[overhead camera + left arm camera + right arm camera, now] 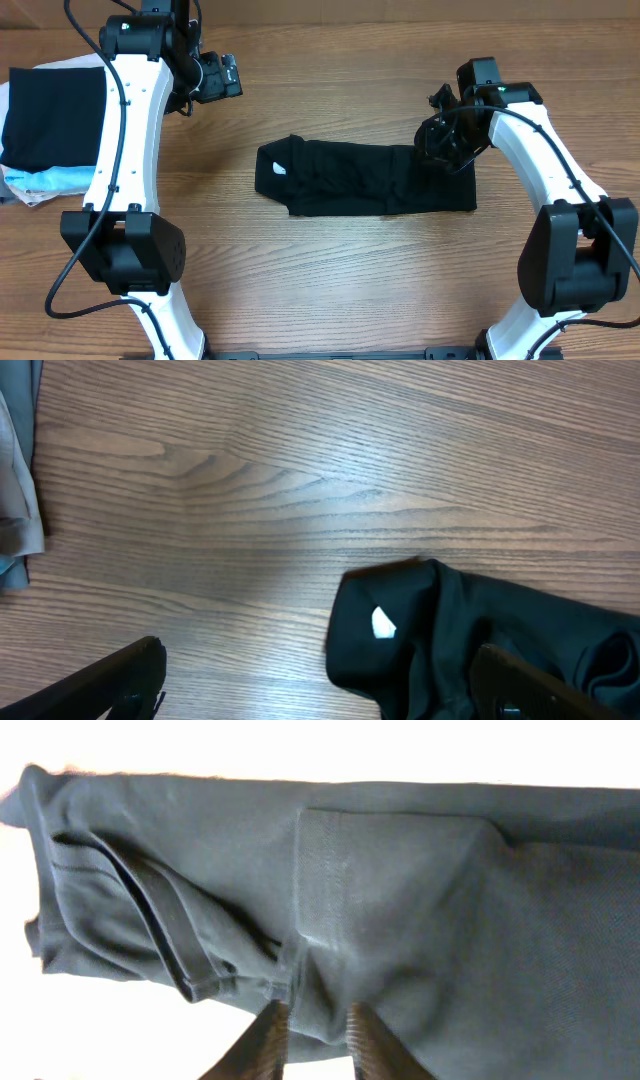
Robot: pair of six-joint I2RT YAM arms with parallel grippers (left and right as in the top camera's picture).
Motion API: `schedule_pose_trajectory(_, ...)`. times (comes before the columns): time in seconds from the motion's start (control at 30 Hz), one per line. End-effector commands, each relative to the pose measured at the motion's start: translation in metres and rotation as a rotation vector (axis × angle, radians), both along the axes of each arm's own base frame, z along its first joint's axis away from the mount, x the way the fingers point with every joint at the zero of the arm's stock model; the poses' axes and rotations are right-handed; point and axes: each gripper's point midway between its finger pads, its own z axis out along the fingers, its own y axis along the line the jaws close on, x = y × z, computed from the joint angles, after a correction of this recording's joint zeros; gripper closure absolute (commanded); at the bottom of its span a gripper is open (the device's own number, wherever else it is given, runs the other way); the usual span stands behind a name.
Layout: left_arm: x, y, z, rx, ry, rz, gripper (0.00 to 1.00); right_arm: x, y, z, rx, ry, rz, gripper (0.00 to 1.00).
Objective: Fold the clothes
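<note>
The black T-shirt (360,180) lies folded into a long strip across the middle of the table, with a small white mark (279,168) near its left end. My right gripper (440,140) is at the strip's right end. In the right wrist view, its fingers (318,1020) are slightly apart above a fold of the T-shirt's fabric (400,870) near a seam. My left gripper (225,75) is open and empty, above bare table up and left of the shirt. In the left wrist view, its fingers (325,690) are wide apart over bare wood.
A stack of folded garments (50,120) sits at the table's left edge, black on top with pale blue and white beneath. Its edge also shows in the left wrist view (15,480). Bare wood lies in front of and behind the shirt.
</note>
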Motion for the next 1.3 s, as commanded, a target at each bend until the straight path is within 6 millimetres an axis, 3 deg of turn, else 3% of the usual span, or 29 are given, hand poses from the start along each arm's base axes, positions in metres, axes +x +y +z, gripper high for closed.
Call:
schedule_pose_trajectory(0.0, 0.001, 0.001, -0.001, 0.009, 0.000, 0.000, 0.00, 0.003, 0.009, 0.009, 0.006, -0.025, 0.007, 0.79)
schedule_pose_trajectory(0.37, 0.001, 0.001, -0.001, 0.009, 0.000, 0.000, 0.00, -0.038, 0.006, -0.051, -0.025, 0.101, -0.032, 0.80)
schedule_pose_trajectory(0.6, 0.001, 0.001, -0.001, 0.009, 0.000, 0.000, 0.00, -0.054, 0.020, -0.059, 0.074, 0.149, -0.021, 0.80)
schedule_pose_trajectory(0.73, 0.001, 0.001, -0.001, 0.009, 0.000, 0.000, 0.00, -0.045, 0.019, -0.046, 0.077, 0.133, -0.027, 0.87)
schedule_pose_trajectory(0.97, 0.001, 0.001, -0.001, 0.009, 0.000, 0.000, 0.00, 0.000, 0.022, 0.003, 0.093, -0.006, -0.019, 0.94)
schedule_pose_trajectory(1.07, 0.001, 0.001, -0.001, 0.009, 0.000, 0.000, 0.00, 0.015, 0.014, 0.000, 0.053, -0.032, -0.120, 0.96)
schedule_pose_trajectory(1.27, 0.001, 0.001, -0.001, 0.009, 0.000, 0.000, 0.00, 0.024, -0.003, -0.009, -0.030, -0.025, -0.254, 0.96)
